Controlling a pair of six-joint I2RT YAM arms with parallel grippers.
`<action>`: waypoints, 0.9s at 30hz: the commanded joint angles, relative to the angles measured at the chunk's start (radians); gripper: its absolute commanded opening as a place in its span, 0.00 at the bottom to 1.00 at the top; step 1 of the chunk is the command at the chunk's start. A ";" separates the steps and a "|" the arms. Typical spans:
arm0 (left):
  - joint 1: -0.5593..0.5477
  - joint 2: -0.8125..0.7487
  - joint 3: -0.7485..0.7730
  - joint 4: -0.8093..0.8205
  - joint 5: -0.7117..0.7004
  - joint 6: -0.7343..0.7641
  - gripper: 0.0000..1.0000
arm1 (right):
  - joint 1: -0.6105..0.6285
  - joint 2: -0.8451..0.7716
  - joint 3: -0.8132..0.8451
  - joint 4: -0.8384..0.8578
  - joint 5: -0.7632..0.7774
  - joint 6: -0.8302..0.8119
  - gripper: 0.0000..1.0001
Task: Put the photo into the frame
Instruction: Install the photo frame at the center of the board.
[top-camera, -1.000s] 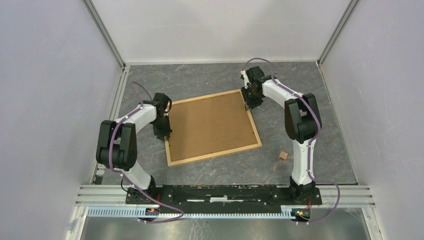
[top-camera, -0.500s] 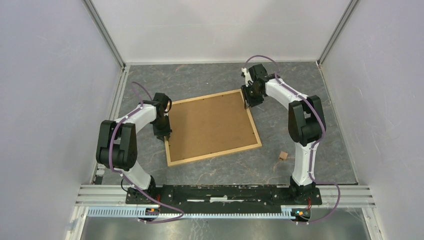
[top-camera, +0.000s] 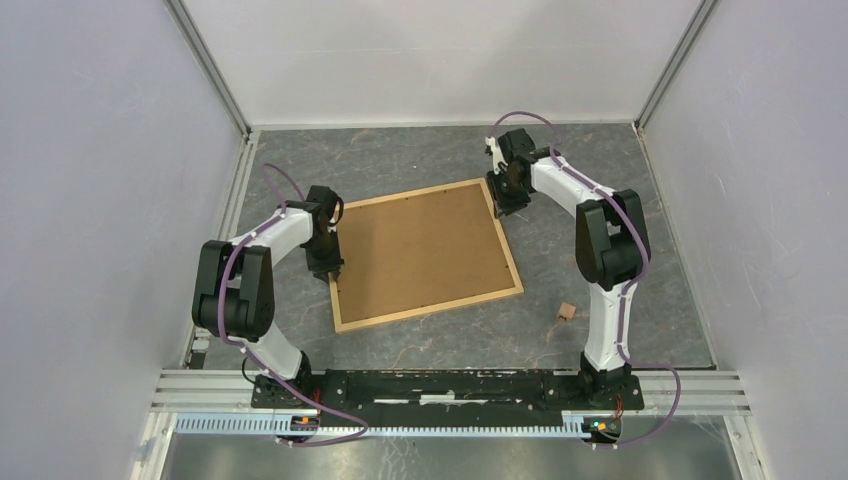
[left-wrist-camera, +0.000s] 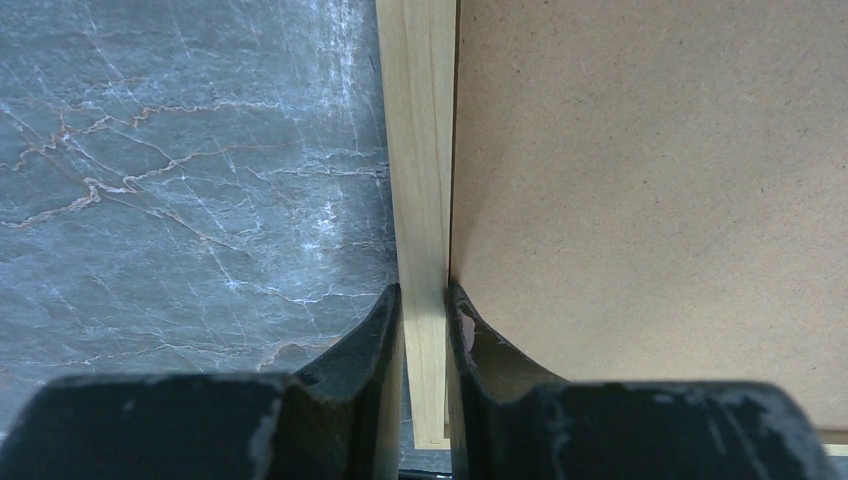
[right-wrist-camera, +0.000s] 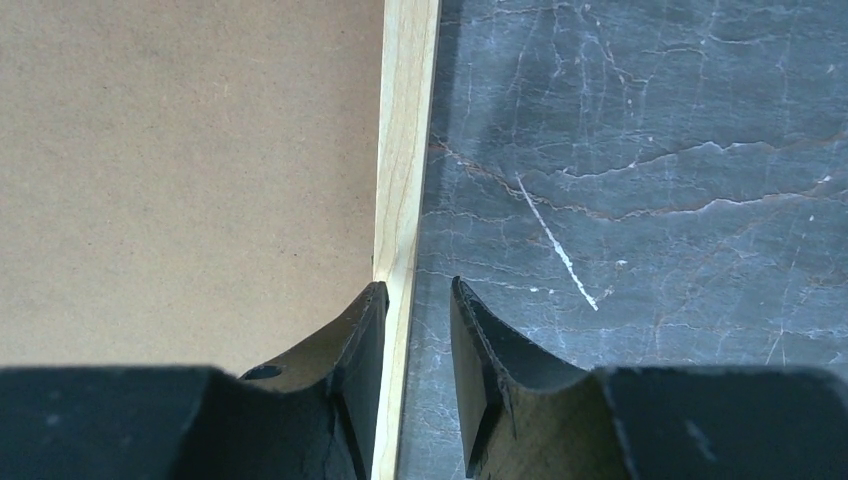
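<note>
The frame lies face down on the table with its brown back panel up, ringed by a light wood strip. My left gripper is shut on the left strip near the frame's near-left corner. At the far-right corner, my right gripper straddles the right strip. Its inner finger rests against the strip and its outer finger stands off over bare table, so the jaws are open. The photo is out of view.
A small light wooden block lies on the grey marbled table, right of the frame's near-right corner. White enclosure walls stand close on the left, right and back. The arms' base rail runs along the near edge.
My right wrist has risen slightly at the frame's far-right corner. The left arm and the frame have not moved.
</note>
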 joint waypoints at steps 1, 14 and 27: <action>-0.005 0.002 0.004 0.016 -0.005 0.044 0.02 | 0.001 0.025 0.037 0.005 -0.015 -0.006 0.36; -0.006 -0.001 0.002 0.015 -0.003 0.044 0.02 | 0.011 0.049 0.037 0.018 -0.014 -0.003 0.36; -0.005 -0.004 0.001 0.016 -0.004 0.044 0.02 | 0.010 0.055 0.042 0.032 0.061 0.014 0.36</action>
